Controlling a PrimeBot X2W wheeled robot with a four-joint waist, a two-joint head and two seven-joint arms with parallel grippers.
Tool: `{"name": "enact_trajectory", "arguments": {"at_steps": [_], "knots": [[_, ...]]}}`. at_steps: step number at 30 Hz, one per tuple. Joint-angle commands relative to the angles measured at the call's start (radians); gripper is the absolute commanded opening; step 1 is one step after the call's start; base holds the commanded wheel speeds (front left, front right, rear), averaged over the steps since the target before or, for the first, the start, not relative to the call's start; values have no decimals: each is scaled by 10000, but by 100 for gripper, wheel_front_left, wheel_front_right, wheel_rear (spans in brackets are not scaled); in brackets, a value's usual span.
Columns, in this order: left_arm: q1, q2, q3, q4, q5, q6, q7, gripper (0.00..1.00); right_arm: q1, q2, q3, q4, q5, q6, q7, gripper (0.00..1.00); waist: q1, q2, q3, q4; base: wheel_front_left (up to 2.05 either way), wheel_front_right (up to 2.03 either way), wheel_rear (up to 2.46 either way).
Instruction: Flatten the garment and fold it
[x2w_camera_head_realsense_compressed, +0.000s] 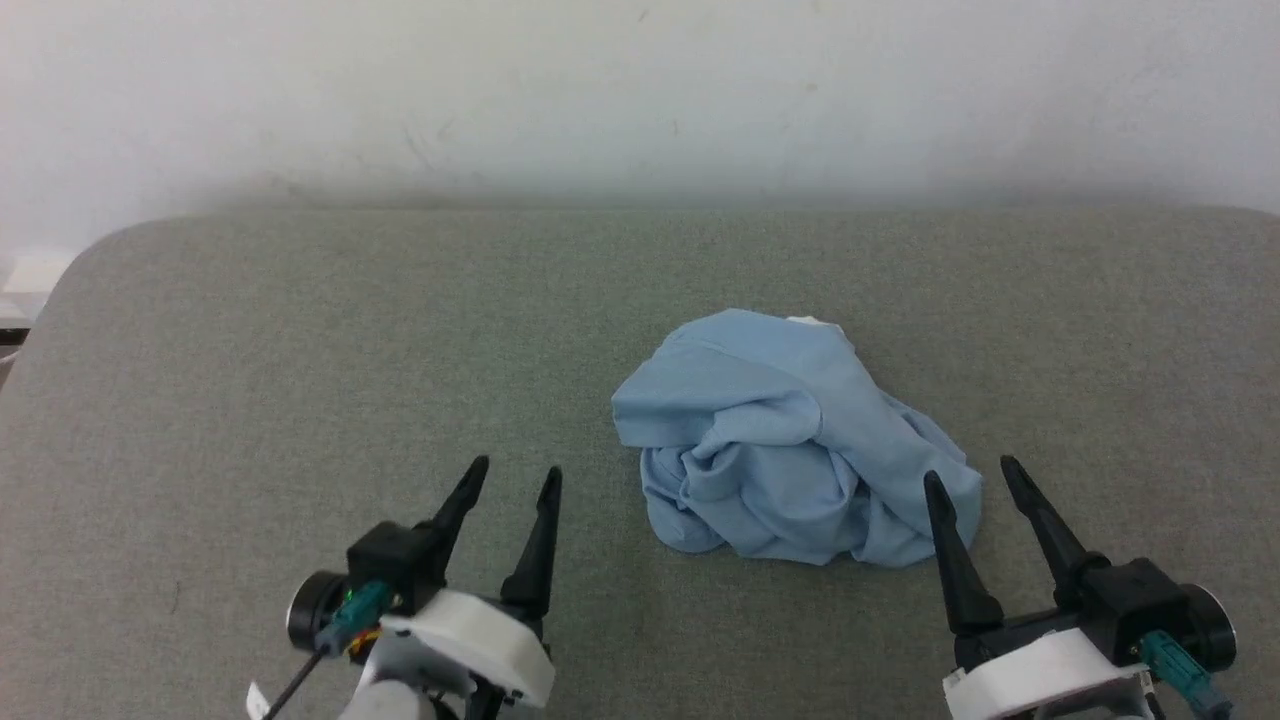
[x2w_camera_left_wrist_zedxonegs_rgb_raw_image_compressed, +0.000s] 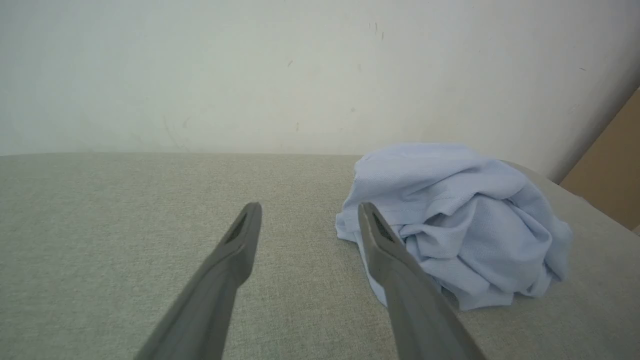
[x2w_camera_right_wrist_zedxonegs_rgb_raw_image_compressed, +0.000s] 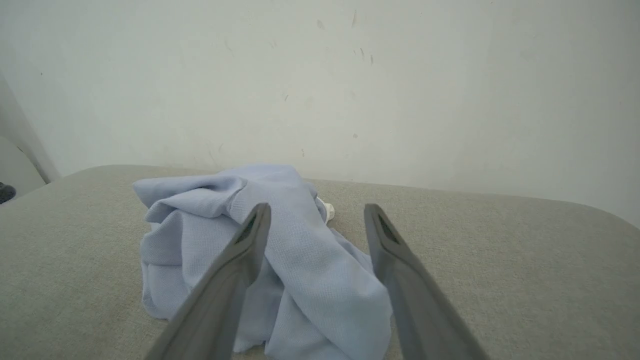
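Open grey surface (x2w_camera_head_realsense_compressed: 300, 350) left of crumpled garment (x2w_camera_head_realsense_compressed: 790, 440), wall (x2w_camera_head_realsense_compressed: 640, 90) behind

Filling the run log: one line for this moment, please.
stage: flattening not begun | shirt: crumpled heap on grey surface | left gripper: open, empty | right gripper: open, empty

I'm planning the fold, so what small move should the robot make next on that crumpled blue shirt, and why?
Probably ease the left gripper over to pinch the garment. It lies in a crumpled heap on the grey surface. Both grippers are open and empty, the left one apart from the garment.
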Motion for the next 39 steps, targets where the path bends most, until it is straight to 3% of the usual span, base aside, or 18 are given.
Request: {"name": "enact_trajectory", "arguments": {"at_steps": [1, 6, 13, 19, 20, 21, 22, 29, 34, 39], "knots": [[-507, -16, -135, -22, -76, -180, 440, 100, -158, 18, 0, -64, -105, 52, -47, 100, -1, 0, 435, -180, 0, 0, 0], [-1836, 24, -699, -66, -266, -531, 2772, 100, -375, 18, 81, -107, -233, 52, -47, 100, -1, 0, 980, -372, 0, 0, 0], [-3337, -57, -1141, 538, -364, -586, 5256, 100, -708, 18, 314, -101, -227, 52, -47, 100, -1, 0, 1556, -782, 0, 0, 0], [-4278, -107, -1294, 1358, -344, -612, 5912, 100, -1023, 18, 401, -123, -64, 52, -47, 100, -1, 0, 2014, -1225, 0, 0, 0], [-4334, -91, -1333, 1515, -364, -644, 5955, 81, -1047, 18, 389, -123, -41, 52, -47, 100, -1, 0, 2044, -1266, 0, 0, 0], [-4368, -93, -1350, 1642, -410, -677, 5931, 26, -1058, 18, 362, -118, -19, 52, -47, 100, -1, 0, 2060, -1286, 0, 0, 0], [-4384, -90, -1348, 1754, -439, -696, 5834, 0, -1064, 18, 340, -109, -1, 52, -47, 100, -1, 0, 2063, -1298, 0, 0, 0], [-4108, -44, -894, 1791, -754, -631, 4376, 0, -896, 18, 116, 92, 31, 52, -47, 100, -1, 0, 1466, -950, 0, 0, 0], [-3655, 242, -183, 596, -805, -79, 3350, 0, -719, 18, 4, 178, 18, 52, -47, 100, -1, 0, 862, -402, 0, 0, 0], [-2682, 751, 532, -632, -892, 532, 3198, 0, -552, 18, -1, 250, 7, 52, -47, 100, -1, 0, 488, 100, 0, 0, 0]]}}
